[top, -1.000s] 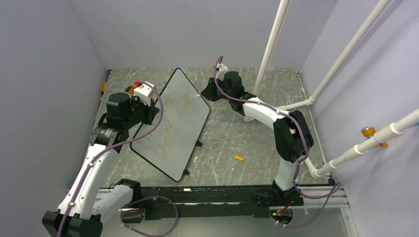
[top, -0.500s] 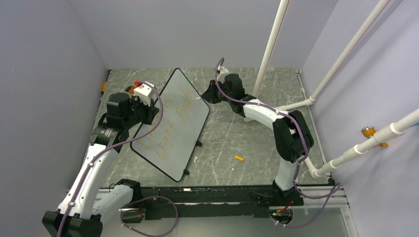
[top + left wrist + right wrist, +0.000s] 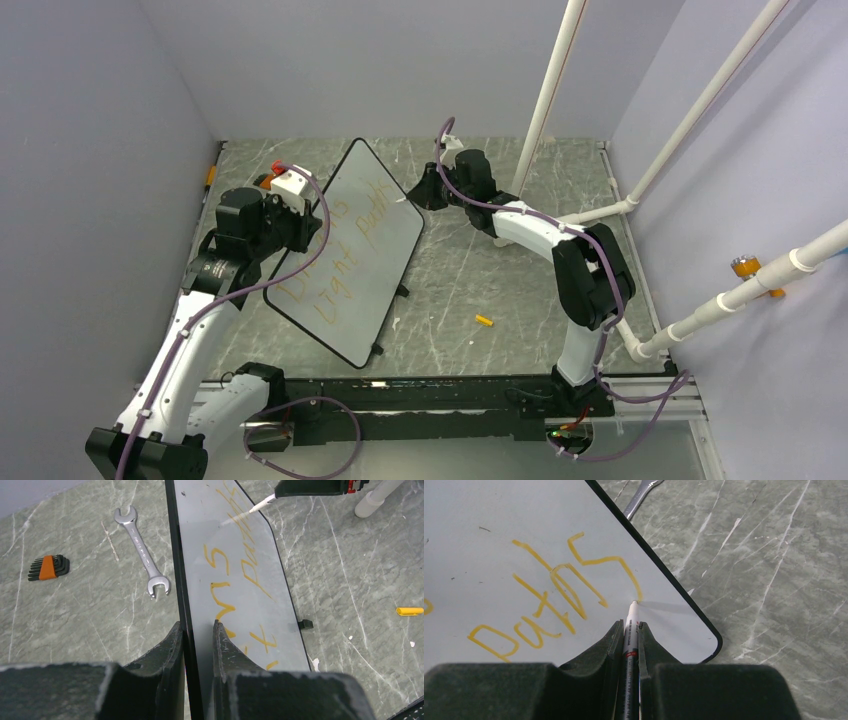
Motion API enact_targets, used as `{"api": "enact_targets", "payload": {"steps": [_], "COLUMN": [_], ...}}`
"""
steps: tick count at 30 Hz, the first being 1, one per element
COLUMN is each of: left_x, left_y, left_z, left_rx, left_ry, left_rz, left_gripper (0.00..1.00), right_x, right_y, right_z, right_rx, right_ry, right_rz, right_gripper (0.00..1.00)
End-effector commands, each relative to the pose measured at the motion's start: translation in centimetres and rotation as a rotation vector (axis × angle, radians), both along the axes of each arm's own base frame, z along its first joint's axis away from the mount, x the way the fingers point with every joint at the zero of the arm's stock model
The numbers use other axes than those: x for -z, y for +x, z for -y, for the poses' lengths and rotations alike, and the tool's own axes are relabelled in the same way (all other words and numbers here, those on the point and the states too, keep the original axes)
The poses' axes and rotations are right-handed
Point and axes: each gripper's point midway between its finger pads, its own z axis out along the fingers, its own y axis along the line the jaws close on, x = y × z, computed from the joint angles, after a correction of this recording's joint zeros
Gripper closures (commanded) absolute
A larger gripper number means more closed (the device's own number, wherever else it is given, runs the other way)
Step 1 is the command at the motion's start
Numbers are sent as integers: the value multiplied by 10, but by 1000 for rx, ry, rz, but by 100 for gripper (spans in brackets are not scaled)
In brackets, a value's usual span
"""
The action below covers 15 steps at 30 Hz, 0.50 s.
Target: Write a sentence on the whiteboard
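Grey marbled worktop (image 3: 480,270), with the whiteboard (image 3: 372,262) tilted up near its left edge.
Top view: the orange sentence (image 3: 345,255) runs along the slanted board. Left wrist: the left fingers (image 3: 172,647) clamp the board's black rim, and a wrench (image 3: 142,550) lies beside it. Right wrist: the right fingers (image 3: 611,645) pinch a marker (image 3: 631,630), its tip at the last stroke of "paths", near the board's corner.

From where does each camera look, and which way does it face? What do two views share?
Top external: above and behind the robot, facing down at the table; left arm, right arm show.
Left wrist: on the left arm, facing along the whiteboard; the left tool clamps its rim.
Right wrist: on the right arm, facing the sentence; the right tool holds a marker.
Shared: both wrist views show the wrench and sentence.
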Motion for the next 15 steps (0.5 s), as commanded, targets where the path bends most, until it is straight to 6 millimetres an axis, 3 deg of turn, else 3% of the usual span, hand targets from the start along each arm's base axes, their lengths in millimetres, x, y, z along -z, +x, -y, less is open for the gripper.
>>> {"api": "enact_targets", "payload": {"steps": [1,15], "left_x": [48,47], "left_y": [-28,-29], "left_z": [4,4], "left_rx": [108,108], "left_ry": [92,91], "left_rz": [-163,-158], "left_gripper": [100,100], "right_x": [-39,-63], "right_y": [-9,-11], "right_z": [-10,-9], "right_rx": [-55,-58], "right_ry": [70,76], "right_rz": [61,88], "right_gripper": [100,100]}}
